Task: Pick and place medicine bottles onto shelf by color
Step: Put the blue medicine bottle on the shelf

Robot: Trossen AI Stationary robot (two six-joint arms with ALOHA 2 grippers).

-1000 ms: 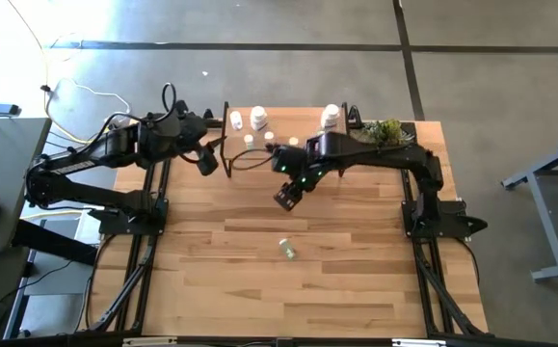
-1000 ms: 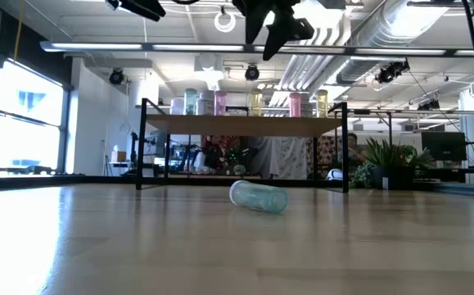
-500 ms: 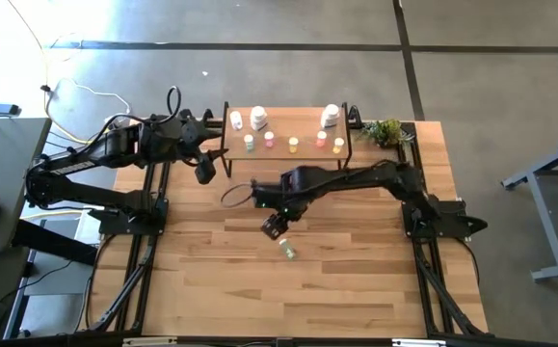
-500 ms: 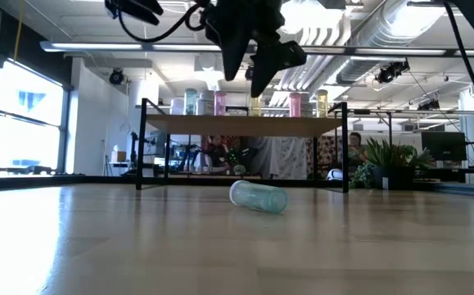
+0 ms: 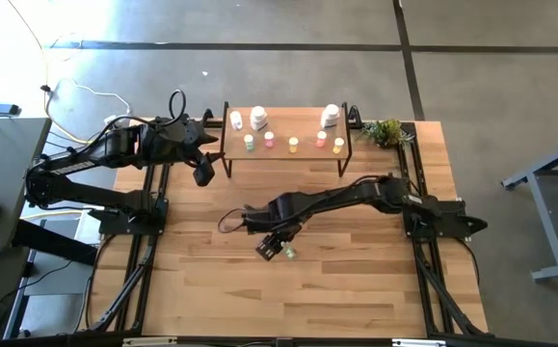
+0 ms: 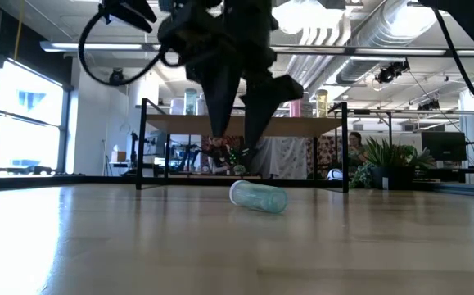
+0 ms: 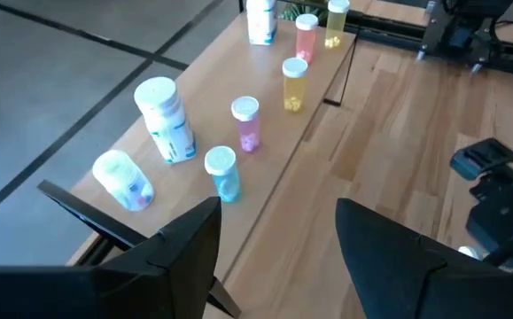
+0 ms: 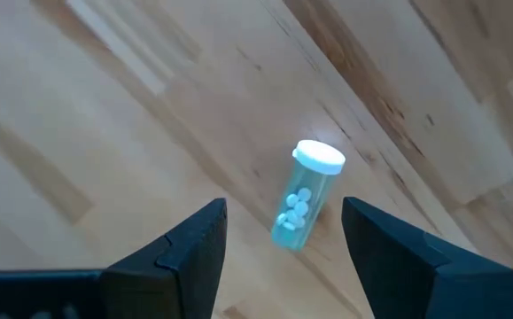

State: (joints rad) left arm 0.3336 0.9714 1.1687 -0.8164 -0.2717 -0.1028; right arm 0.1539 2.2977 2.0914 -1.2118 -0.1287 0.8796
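Bottles, total nine. Eight stand upright on the shelf, at the far side of the table; one lies on the tabletop.

Large white bottles: three. In the left wrist view two stand at the near end of the shelf, one of them with a label bearing teal print too small to read; the third stands at the far end.

Small clear bottles with white caps: six.
- Blue-green, on the shelf: one, closest to the left gripper, just beyond its fingertips.
- Pink: two, one next along the row, one near the far end.
- Yellow-orange: two, one mid-row, one at the far end.
- Blue-green, loose: one, lying on its side on the bare table, pale round pills visible through its wall. It sits directly ahead of the right gripper, between the lines of the two fingers and not touched by either.

No brand name or other writing is legible on any bottle.

Right gripper: released, fingers spread wide, poised low over the loose bottle near the middle of the table; nothing held.

Left gripper: released, fingers apart, empty, raised near the left end of the shelf.

Small green plant: one, beside the right end of the shelf.
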